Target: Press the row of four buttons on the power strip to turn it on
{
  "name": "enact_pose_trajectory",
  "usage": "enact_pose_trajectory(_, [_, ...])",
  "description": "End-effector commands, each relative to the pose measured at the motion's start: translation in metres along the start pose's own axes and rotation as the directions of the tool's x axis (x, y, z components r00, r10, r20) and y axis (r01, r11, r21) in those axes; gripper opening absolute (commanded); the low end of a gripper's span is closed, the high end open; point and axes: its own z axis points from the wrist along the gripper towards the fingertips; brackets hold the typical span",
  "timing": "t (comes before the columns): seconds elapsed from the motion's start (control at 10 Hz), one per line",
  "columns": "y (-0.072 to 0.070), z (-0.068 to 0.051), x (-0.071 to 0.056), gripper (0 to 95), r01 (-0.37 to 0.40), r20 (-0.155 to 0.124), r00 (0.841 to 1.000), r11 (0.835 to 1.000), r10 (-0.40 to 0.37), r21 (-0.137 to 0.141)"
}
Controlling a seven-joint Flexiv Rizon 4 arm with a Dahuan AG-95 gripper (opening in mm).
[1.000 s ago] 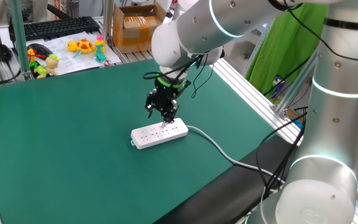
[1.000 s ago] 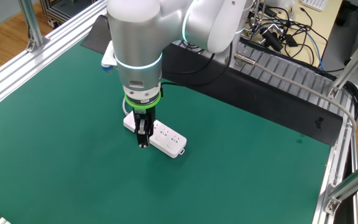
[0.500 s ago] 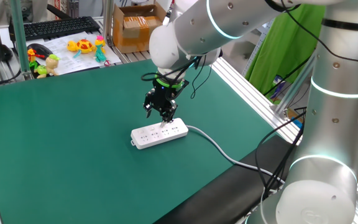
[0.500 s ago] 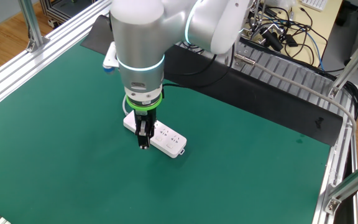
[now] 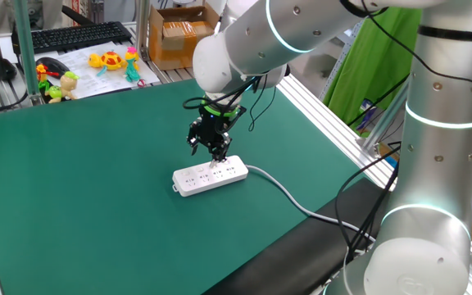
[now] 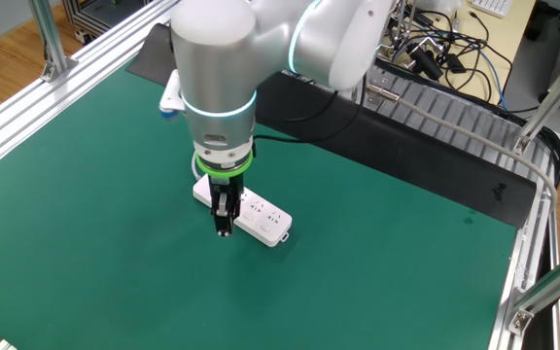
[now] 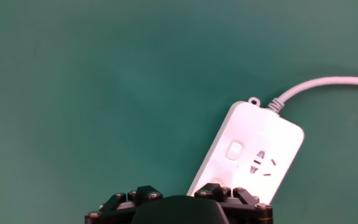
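Observation:
The white power strip [image 5: 210, 176] lies flat on the green mat, its grey cable [image 5: 285, 195] trailing off to the right. My gripper [image 5: 207, 152] hangs over the strip's long far edge, pointing down, its fingers spread apart and open with nothing between them. In the other fixed view the gripper [image 6: 224, 222] covers the near edge of the power strip [image 6: 259, 220]. The hand view shows the cable end of the strip [image 7: 257, 140] with one of the four buttons [image 7: 234, 151] beside a socket; the other buttons are hidden under the hand. One finger [image 7: 219, 190] is above the strip. Contact cannot be made out.
Toys [image 5: 113, 61], a keyboard [image 5: 72, 34] and a cardboard box [image 5: 179, 33] sit beyond the mat's far edge. Aluminium rails [image 6: 27, 117] frame the mat. A cable-filled bench [image 6: 455, 58] stands behind the arm's base.
The gripper has drifted slightly left along the strip. The power strip has not moved.

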Motion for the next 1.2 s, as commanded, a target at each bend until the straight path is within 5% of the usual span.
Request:
enact_pose_trajectory(0.1, [0.003,0.004,-0.001,57.0,-0.003,-0.001,1.000,1.000,0.003,-0.011])
enact_pose_trajectory(0.4, [0.002,-0.001,0.004,57.0,0.007,-0.020,1.000,0.999,-0.007,0.039])
enact_pose_trajectory(1.2, [0.005,-0.003,0.022,57.0,-0.044,-0.033,0.998,0.999,0.045,0.023])
